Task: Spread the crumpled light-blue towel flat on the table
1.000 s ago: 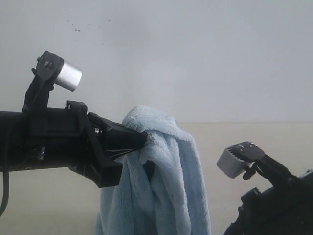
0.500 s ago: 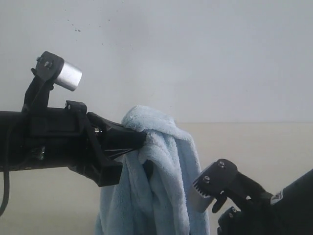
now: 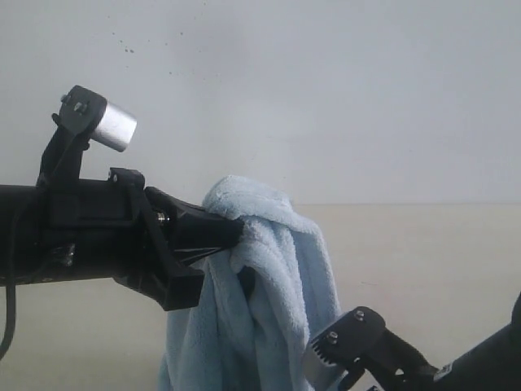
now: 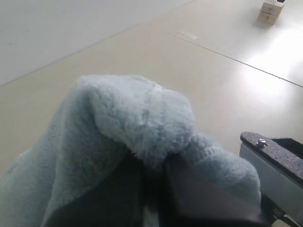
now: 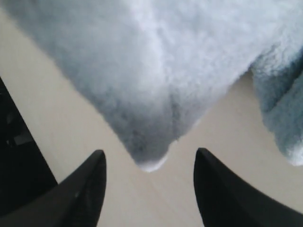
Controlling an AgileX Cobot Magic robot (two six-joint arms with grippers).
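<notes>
The light-blue towel (image 3: 281, 277) hangs bunched above the beige table (image 3: 423, 261), its upper fold pinched in my left gripper (image 3: 236, 234), which is shut on it. In the left wrist view the fluffy towel (image 4: 137, 113) bulges over the dark jaws of the left gripper (image 4: 154, 168). My right gripper (image 5: 149, 153) is open, its two black fingers (image 5: 90, 179) spread either side of a hanging corner of the towel (image 5: 151, 94), just short of it. That corner tip sits level with the fingertips, touching neither. The table (image 5: 42, 113) shows behind it.
A white wall (image 3: 326, 81) rises behind the table. The right arm's camera housing (image 3: 350, 346) sits low beside the towel's right edge. A small box (image 4: 271, 10) stands far off on the table. The left arm's camera (image 3: 114, 126) sticks up above its wrist.
The right arm has dropped and moved left, close to the hanging towel's lower part. The left arm and its grip on the towel have not moved.
</notes>
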